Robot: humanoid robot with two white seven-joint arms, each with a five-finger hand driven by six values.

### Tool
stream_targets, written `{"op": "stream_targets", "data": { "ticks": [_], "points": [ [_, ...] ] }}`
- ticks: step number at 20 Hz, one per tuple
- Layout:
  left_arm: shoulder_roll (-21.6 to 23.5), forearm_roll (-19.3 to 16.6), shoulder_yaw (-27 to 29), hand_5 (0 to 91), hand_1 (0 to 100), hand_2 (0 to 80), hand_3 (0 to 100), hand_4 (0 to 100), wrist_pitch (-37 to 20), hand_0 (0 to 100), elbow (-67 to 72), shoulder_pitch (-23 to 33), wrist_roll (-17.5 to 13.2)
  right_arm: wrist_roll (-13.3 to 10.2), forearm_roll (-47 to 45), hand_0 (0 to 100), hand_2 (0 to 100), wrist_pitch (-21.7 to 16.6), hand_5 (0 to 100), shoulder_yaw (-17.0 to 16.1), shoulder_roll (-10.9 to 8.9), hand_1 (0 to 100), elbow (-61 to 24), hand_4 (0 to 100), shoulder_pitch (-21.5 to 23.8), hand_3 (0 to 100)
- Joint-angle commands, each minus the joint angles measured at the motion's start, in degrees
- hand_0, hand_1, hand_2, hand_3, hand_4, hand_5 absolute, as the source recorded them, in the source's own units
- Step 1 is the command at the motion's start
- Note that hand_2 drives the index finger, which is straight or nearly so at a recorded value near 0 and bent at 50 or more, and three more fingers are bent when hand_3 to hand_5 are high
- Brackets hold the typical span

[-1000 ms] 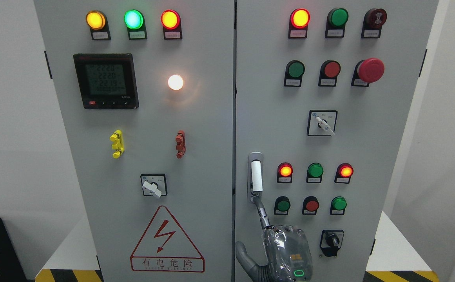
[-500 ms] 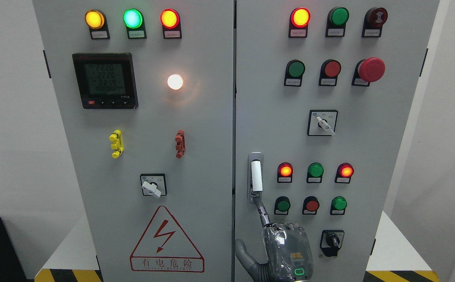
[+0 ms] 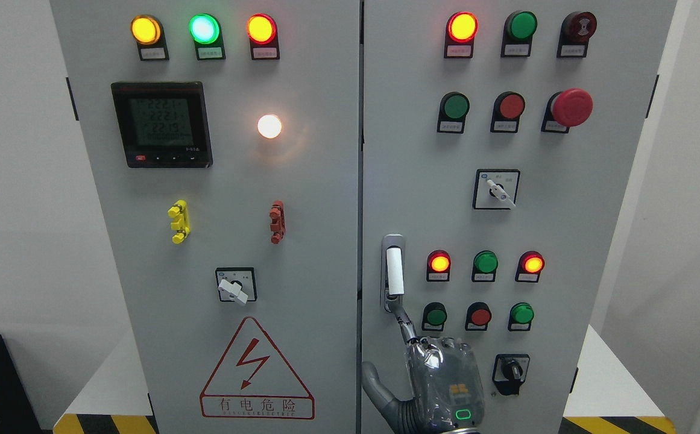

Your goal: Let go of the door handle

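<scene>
The white door handle (image 3: pixel 394 271) stands upright in its metal recess on the right cabinet door (image 3: pixel 567 241), near that door's left edge. My right hand (image 3: pixel 382 339) comes up from the bottom edge just below the handle, its back wrapped in clear plastic. Its index finger (image 3: pixel 406 325) reaches up and touches the lower end of the handle's recess. The thumb (image 3: pixel 374 383) sticks out to the left, and nothing is held in the hand. The left arm is out of the picture.
The right door carries lit indicator lamps (image 3: pixel 462 26), push buttons (image 3: pixel 485 262), a red emergency stop (image 3: pixel 571 107) and two rotary switches (image 3: pixel 497 189). The left door (image 3: pixel 301 199) has a meter (image 3: pixel 161 124), a switch (image 3: pixel 235 286) and a warning triangle (image 3: pixel 257 369). White wall flanks both sides.
My right hand has risen slightly and shifted a little to the right. Its index fingertip stays at the handle's lower end.
</scene>
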Motion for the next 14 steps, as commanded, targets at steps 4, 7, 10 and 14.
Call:
{"op": "stream_targets", "data": {
  "ticks": [4,7,10,14],
  "points": [
    [0.00,0.00,-1.14,0.0,0,2.4,9,1,0.02,0,-0.88,0.00,0.04,-0.15,0.01,39,36,0.30,96,-0.49,0.01,33,-1.91,90,-0.27,100],
    [0.00,0.00,-1.14,0.0,0,2.4,9,1,0.02,0,-0.88,0.00,0.04,0.03,-0.08,43,45,0.56,95,-0.58,0.10,33,-2.35,90,-0.89,100],
    [0.00,0.00,-1.14,0.0,0,2.4,9,1,0.02,0,-0.97,0.00,0.04,0.20,0.01,41,61,1.26,94,-0.58,0.10,33,-2.35,95,-2.11,100],
    [0.00,0.00,-1.14,0.0,0,2.4,9,1,0.02,0,-0.97,0.00,0.04,0.90,0.01,26,75,3.55,95,-0.58,0.19,32,-2.26,99,-3.87,100]
  ]
}}
